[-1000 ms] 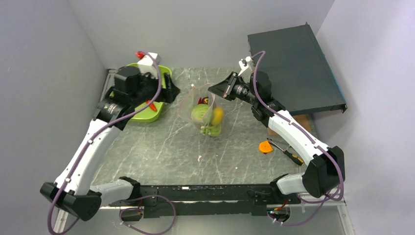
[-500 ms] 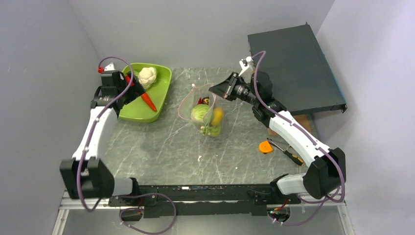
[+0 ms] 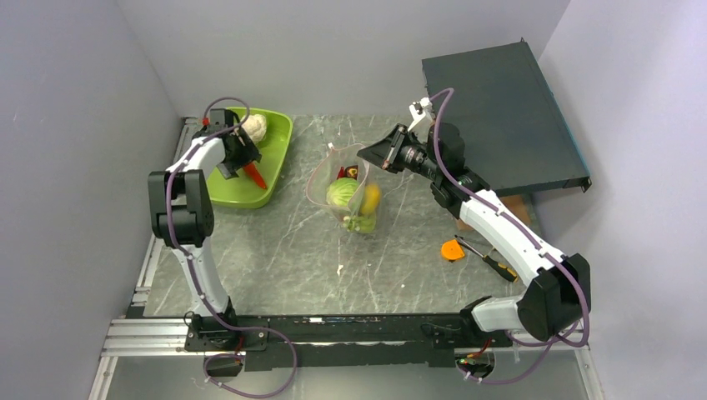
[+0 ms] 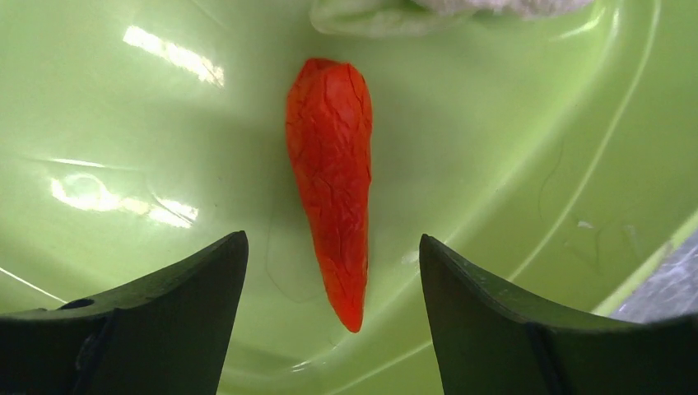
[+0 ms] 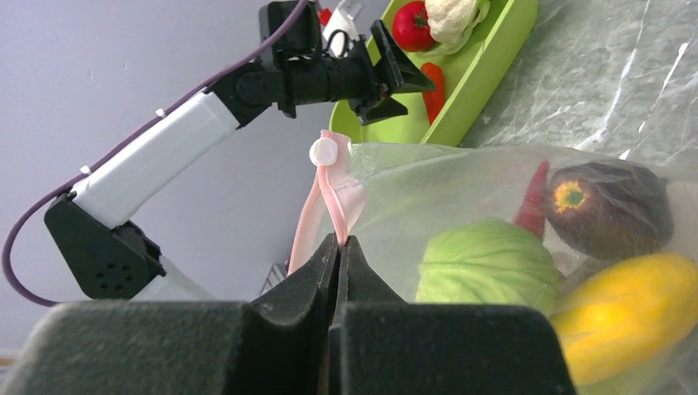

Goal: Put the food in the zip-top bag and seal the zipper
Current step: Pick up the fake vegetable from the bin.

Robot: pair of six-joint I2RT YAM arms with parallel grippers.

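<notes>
Since left pincer [image 4: 332, 240] swung in, jaws straddle red pepper [image 4: 329, 164].

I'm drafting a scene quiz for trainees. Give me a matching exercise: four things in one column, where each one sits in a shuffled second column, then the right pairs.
Things
1. red chili
2. cabbage
3. zipper
4. orange disc

Places
A. on the table beside a screwdriver
B. pinched in the shut right gripper
C. inside the zip-top bag
D. in the green tray, in front of the open left gripper

Pairs: 1-D, 2-C, 3-B, 4-A
</notes>
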